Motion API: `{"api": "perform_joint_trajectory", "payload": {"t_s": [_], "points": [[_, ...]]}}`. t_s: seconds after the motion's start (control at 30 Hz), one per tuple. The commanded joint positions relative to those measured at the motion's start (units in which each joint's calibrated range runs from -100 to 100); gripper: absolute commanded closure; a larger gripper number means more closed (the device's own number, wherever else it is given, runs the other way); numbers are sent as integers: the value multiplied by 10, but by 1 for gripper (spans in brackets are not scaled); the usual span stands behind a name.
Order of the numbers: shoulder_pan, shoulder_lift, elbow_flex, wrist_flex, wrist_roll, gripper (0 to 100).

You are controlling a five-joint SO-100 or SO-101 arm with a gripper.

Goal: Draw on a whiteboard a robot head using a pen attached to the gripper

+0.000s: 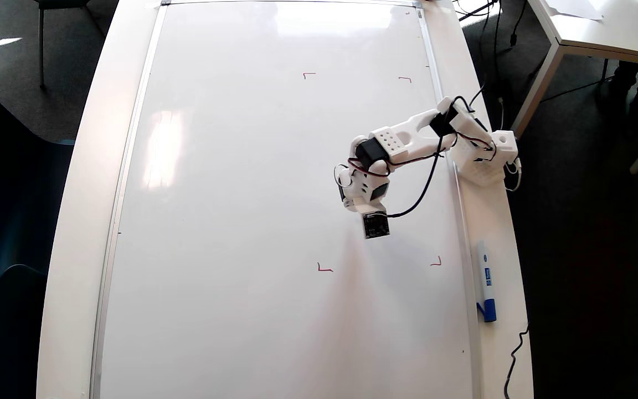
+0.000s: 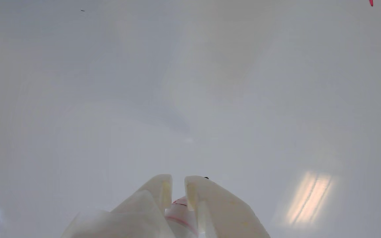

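The whiteboard (image 1: 241, 221) covers most of the table and bears small red corner marks, one of them at the lower left (image 1: 324, 269). No robot head drawing shows on it. The white gripper (image 1: 352, 194) points down at the board between the corner marks, with a dark square board (image 1: 376, 225) on its wrist. In the wrist view the gripper (image 2: 178, 185) has its jaws nearly closed on the pen (image 2: 180, 215), a white barrel with a red ring. The pen's tip is hidden. The whiteboard (image 2: 190, 82) fills the rest of that view.
A white marker with a blue cap (image 1: 485, 285) lies on the table's right strip beside the board frame. The arm's base (image 1: 488, 158) stands on that strip. A black cable (image 1: 515, 354) trails at the lower right. Another table (image 1: 601, 33) stands at the upper right.
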Motion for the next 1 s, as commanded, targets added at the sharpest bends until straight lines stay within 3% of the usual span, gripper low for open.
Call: {"api": "perform_joint_trajectory", "payload": {"t_s": [0.0,0.97], "points": [[0,-4,-9,-38,-3,99],[6,40,-8,-52,-14,99]]}}
